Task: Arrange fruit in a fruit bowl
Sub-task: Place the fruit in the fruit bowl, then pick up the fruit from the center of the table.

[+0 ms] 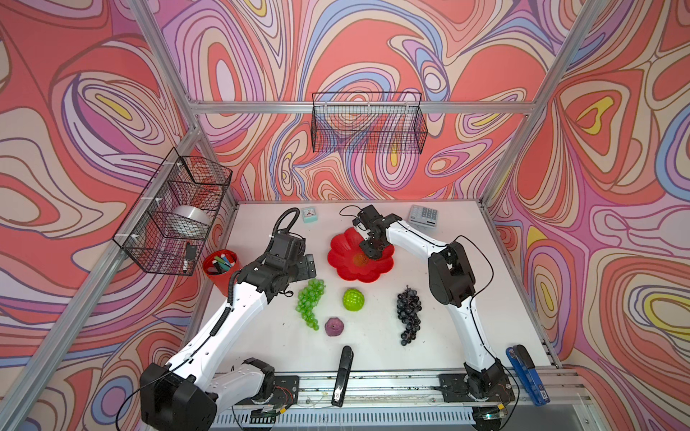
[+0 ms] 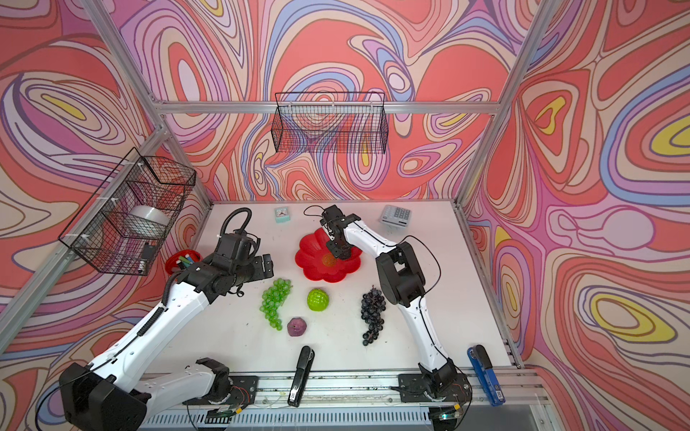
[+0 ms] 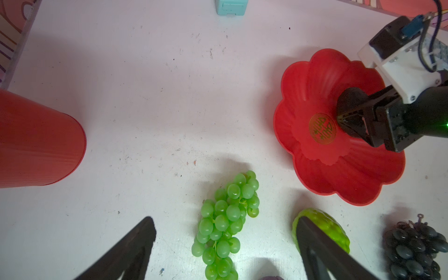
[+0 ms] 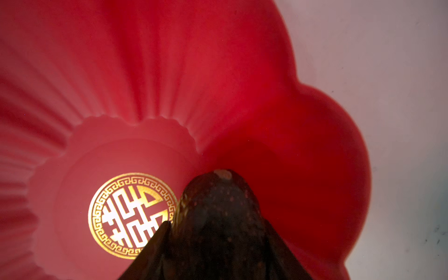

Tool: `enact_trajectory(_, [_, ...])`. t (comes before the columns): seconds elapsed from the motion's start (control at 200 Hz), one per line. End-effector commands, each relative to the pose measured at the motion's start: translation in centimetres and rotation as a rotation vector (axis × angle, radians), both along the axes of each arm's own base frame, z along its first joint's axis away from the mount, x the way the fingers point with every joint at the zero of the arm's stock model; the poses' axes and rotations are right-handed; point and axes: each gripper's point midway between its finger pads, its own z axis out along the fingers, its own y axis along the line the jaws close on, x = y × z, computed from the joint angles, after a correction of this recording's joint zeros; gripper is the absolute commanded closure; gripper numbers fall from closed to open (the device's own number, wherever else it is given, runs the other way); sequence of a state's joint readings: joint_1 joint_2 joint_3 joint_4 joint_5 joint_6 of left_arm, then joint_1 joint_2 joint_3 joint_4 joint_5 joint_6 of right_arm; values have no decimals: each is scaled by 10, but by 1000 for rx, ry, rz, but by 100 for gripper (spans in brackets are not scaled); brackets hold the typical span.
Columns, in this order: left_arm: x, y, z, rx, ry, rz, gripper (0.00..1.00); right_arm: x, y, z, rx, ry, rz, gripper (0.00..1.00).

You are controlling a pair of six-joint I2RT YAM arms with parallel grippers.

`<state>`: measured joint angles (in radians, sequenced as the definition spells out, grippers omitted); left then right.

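The red flower-shaped fruit bowl (image 1: 343, 268) (image 2: 313, 268) (image 3: 339, 174) (image 4: 169, 72) stands mid-table. My right gripper (image 1: 373, 252) (image 4: 218, 223) hangs low over its centre, shut on the blackish avocado (image 4: 218, 206) (image 3: 351, 99), beside the gold emblem. My left gripper (image 1: 308, 266) (image 3: 225, 219) is open above the green grape bunch (image 1: 310, 298) (image 3: 223, 228), holding nothing. On the table in front of the bowl lie the green bumpy ball (image 1: 353, 299) (image 3: 324, 225), the purple round fruit (image 1: 334, 327) and the dark grape bunch (image 1: 409, 313) (image 3: 414, 249).
A red pen cup (image 1: 220, 268) stands left of my left arm. A black stapler (image 1: 342, 373) and a blue tool (image 1: 526, 373) lie at the front edge. At the back are a small clock (image 1: 309, 214) and a calculator (image 1: 423, 215). Wire baskets hang on the walls.
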<state>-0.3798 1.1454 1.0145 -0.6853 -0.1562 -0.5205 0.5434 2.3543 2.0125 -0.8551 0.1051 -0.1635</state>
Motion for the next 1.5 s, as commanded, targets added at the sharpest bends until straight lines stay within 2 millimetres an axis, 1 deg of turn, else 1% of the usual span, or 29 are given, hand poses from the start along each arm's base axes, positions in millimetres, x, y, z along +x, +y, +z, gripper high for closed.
enact_trajectory(0.0, [-7, 5, 3, 10, 25, 25, 5, 4, -2, -11, -16, 7, 0, 51])
enact_trajectory(0.045, [-8, 4, 4, 7, 29, 22, 6, 3, -2, -13, -16, 11, 0, 47])
enact_trajectory(0.075, [-8, 3, 4, 4, 30, 19, 6, 3, -2, -14, -16, 11, -1, 42])
enact_trajectory(0.14, [-9, 1, 4, -6, 42, 12, 4, 3, -2, -13, -14, 7, -4, 35])
enact_trajectory(0.16, [-10, 0, 4, -9, 49, 9, 0, 3, -2, -13, -13, 6, -5, 34])
enact_trajectory(0.195, [-11, -1, 3, -11, 65, 1, 0, 3, -2, -12, -12, 3, -9, 31])
enact_trajectory(0.315, [-15, -16, 1, -57, 115, -67, 1, 6, 0, -1, 7, -18, -8, 22])
enact_trajectory(0.341, [-16, -20, 0, -72, 127, -84, 1, 6, 2, 3, 16, -23, -8, 20])
enact_trajectory(0.356, [-17, -23, -1, -78, 137, -95, 1, 6, 2, 6, 22, -25, -7, 17])
enact_trajectory(0.381, [-18, -27, -2, -93, 152, -113, 1, 6, 4, 10, 33, -28, -3, 16])
enact_trajectory(0.506, [-28, -50, -10, -149, 266, -201, 3, 6, 10, 42, 83, -69, -1, 16])
enact_trajectory(0.566, [-34, -62, -16, -151, 314, -246, 4, 6, 10, 65, 105, -99, -5, 15])
enact_trajectory(0.586, [-36, -67, -18, -151, 326, -268, 4, 4, 9, 70, 110, -104, -5, 15])
enact_trajectory(0.641, [-42, -83, -24, -151, 357, -320, 5, 1, 8, 93, 136, -130, -8, 15])
enact_trajectory(0.701, [-50, -102, -31, -148, 384, -384, 6, -7, 7, 116, 173, -156, -8, 15])
enact_trajectory(0.751, [-55, -116, -37, -132, 401, -431, 6, -17, 6, 130, 213, -166, -8, 15])
enact_trajectory(0.866, [-63, -141, -52, -108, 448, -489, 8, -40, -1, 151, 280, -177, -25, 14])
enact_trajectory(0.921, [-66, -152, -57, -87, 462, -516, 9, -48, -10, 155, 295, -181, -54, 14])
enact_trajectory(1.002, [-67, -162, -66, -48, 471, -533, 9, -59, -25, 158, 332, -175, -106, 14])
enact_trajectory(1.022, [-67, -164, -69, -41, 476, -533, 9, -59, -30, 154, 337, -166, -126, 14])
enact_trajectory(1.032, [-66, -164, -71, -38, 478, -532, 9, -61, -34, 161, 351, -178, -134, 14])
enact_trajectory(1.047, [-66, -165, -73, -36, 484, -530, 9, -62, -39, 164, 362, -185, -150, 14])
enact_trajectory(1.162, [-57, -167, -89, 10, 497, -509, 8, -62, -75, 158, 397, -205, -265, 14])
enact_trajectory(1.227, [-52, -170, -95, 22, 496, -513, 8, -63, -90, 154, 415, -209, -306, 14])
enact_trajectory(1.307, [-48, -176, -105, 24, 516, -525, 8, -66, -98, 148, 421, -206, -323, 14])
enact_trajectory(1.392, [-43, -179, -115, 40, 525, -521, 9, -67, -100, 140, 407, -195, -322, 14])
enact_trajectory(1.492, [-40, -183, -123, 43, 529, -529, 10, -69, -99, 132, 402, -181, -323, 15])
